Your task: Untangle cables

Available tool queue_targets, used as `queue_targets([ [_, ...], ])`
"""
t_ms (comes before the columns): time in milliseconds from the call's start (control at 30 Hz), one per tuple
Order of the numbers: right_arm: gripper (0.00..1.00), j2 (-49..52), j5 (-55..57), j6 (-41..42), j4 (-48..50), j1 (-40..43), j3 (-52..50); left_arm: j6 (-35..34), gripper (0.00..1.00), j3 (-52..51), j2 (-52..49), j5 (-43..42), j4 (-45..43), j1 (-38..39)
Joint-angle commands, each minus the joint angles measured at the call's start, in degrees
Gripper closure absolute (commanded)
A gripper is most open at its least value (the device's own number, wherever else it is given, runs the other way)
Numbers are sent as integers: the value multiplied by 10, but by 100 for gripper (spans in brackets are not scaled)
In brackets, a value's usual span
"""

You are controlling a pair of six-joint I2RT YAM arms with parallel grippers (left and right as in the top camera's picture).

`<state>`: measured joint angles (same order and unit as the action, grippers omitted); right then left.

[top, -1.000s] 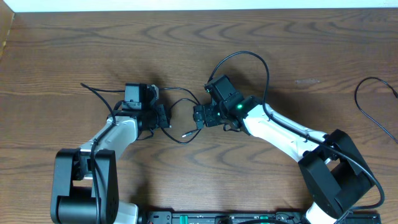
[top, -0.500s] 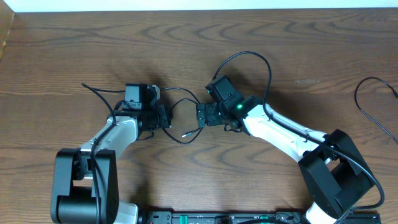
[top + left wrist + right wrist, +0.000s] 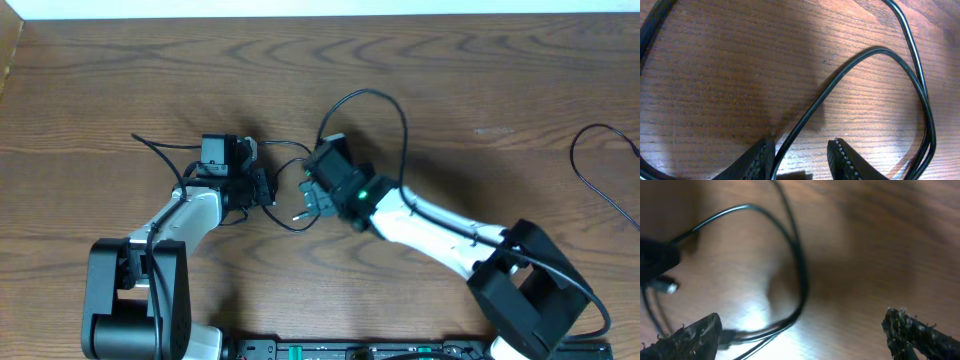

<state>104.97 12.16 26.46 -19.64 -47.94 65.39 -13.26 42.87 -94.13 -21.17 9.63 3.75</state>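
If the right gripper (image 3: 802,327), its fingers spread wide just beside the left gripper (image 3: 802,160), closes on two strands at once, the tangle could tighten. The left gripper's fingers stand apart, with the black cable (image 3: 860,57) loose between them, so it may slip out. Thin and glossy, it lies in doubled loops on the counter (image 3: 715,75) around the left gripper.

— What does it all rest on?
— A dark wood-grain table (image 3: 120,80), seen from overhead, with a pale scuff (image 3: 493,130) right of centre.
— And beyond it?
— A white strip (image 3: 300,7) along the far edge.
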Motion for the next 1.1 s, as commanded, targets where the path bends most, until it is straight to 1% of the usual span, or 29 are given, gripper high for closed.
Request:
queue_targets([
  [0, 1, 3, 26, 8, 3, -4, -13, 5, 60, -4, -11, -7, 3, -2],
  [167, 1, 12, 8, 8, 8, -1, -15, 5, 60, -4, -11, -7, 3, -2],
  [267, 1, 25, -32, 12, 9, 7, -15, 5, 60, -4, -11, -7, 3, -2],
  [333, 1, 38, -53, 29, 10, 12, -15, 5, 60, -4, -11, -7, 3, -2],
  [467, 1, 48, -53, 85, 27, 12, -15, 5, 60, -4, -11, -7, 3, -2],
  [700, 1, 50, -66, 108, 43, 12, -15, -2, 60, -4, -11, -33, 0, -1],
  [867, 1, 80, -79, 182, 52, 16, -15, -4, 60, -4, -11, -38, 1, -2],
  [1067, 1, 106, -89, 201, 59, 14, -15, -4, 60, -4, -10, -38, 3, -2],
])
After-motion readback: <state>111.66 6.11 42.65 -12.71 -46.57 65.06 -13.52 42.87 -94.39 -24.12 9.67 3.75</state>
